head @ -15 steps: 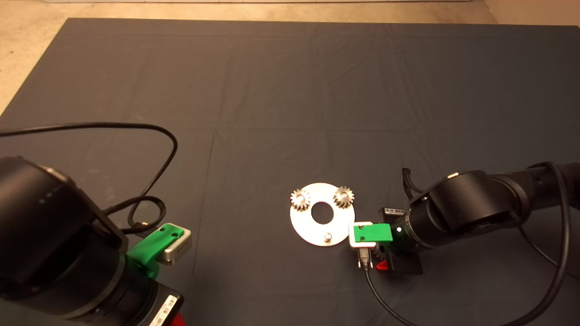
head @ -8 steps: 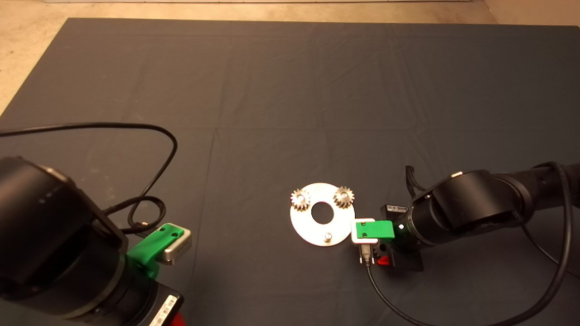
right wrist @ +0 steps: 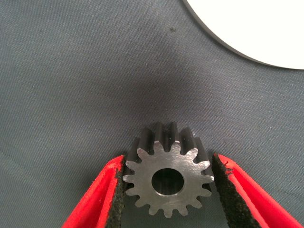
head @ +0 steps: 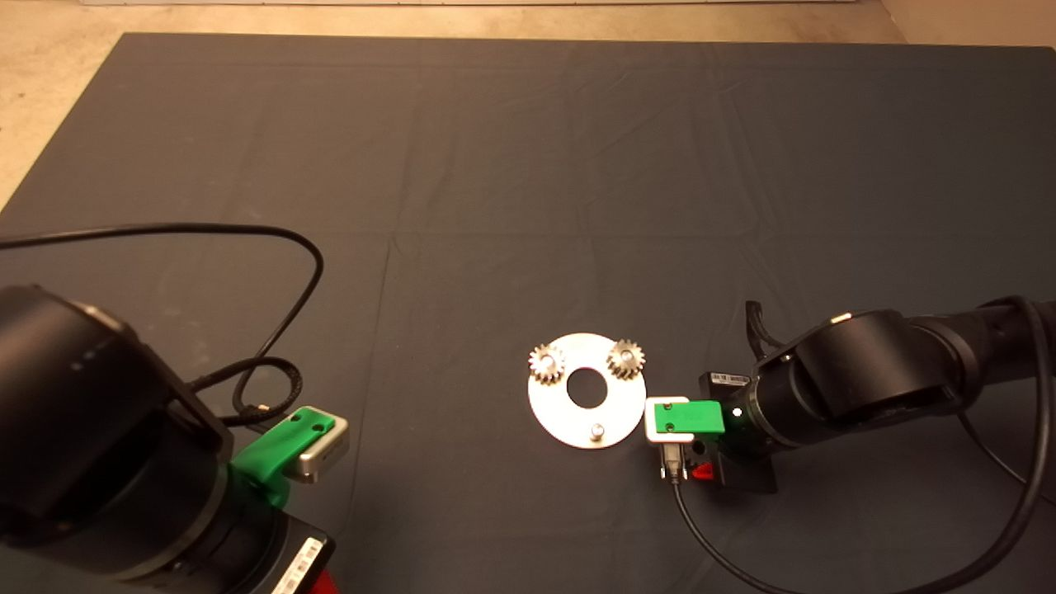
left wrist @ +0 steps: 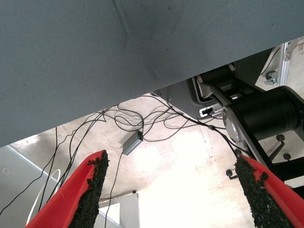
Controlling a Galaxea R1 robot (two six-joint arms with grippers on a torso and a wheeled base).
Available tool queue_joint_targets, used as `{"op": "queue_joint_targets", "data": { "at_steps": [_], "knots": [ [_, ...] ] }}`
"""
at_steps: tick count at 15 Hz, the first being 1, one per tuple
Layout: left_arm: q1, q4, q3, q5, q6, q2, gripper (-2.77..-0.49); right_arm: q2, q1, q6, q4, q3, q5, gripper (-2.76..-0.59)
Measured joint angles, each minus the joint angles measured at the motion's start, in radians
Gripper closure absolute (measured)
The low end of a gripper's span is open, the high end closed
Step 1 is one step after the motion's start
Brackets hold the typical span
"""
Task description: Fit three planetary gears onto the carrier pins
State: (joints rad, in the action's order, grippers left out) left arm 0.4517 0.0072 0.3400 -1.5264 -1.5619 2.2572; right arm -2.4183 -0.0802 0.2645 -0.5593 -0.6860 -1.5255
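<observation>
In the head view the right pincer [head: 691,472] sits just off the disc's [head: 551,408] 4 o'clock edge, its fingers almost wholly hidden beneath the green wrist camera mount, so the third gear can be only partly seen there. The right wrist view shows it: the third gear [right wrist: 168,178] stands between the two black pads, which touch its teeth on either side, so the pincer is closed on it. Its bore faces the camera, its axis roughly along the fingers. The disc's rim [right wrist: 247,28] is cut off at the frame edge.

The dark mat [head: 528,165] covers the counter, with pale floor beyond.

Two gears [head: 546,363] [head: 626,359] sit on pins at the disc's 10 and 2 o'clock; the bare pin [head: 596,431] stands at 6 o'clock.

The left pincer [left wrist: 171,190] waits at 7 o'clock, fingers wide apart, over floor cables.
</observation>
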Motion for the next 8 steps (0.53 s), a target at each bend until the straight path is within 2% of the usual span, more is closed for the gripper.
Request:
{"op": "queue_joint_targets", "data": {
  "at_steps": [2,3,8],
  "knots": [
    [0.0,0.0,0.0,0.0,0.0,0.0,-1.88,0.005,0.0,-0.001,-0.001,0.004,0.0,-1.28],
    [0.0,0.0,0.0,0.0,0.0,0.0,-1.88,0.007,0.0,-0.001,-0.002,0.006,0.0,-1.17],
    [0.0,0.0,0.0,0.0,0.0,0.0,-1.88,0.012,0.0,-0.002,-0.007,0.014,-0.002,-1.15]
  ]
}}
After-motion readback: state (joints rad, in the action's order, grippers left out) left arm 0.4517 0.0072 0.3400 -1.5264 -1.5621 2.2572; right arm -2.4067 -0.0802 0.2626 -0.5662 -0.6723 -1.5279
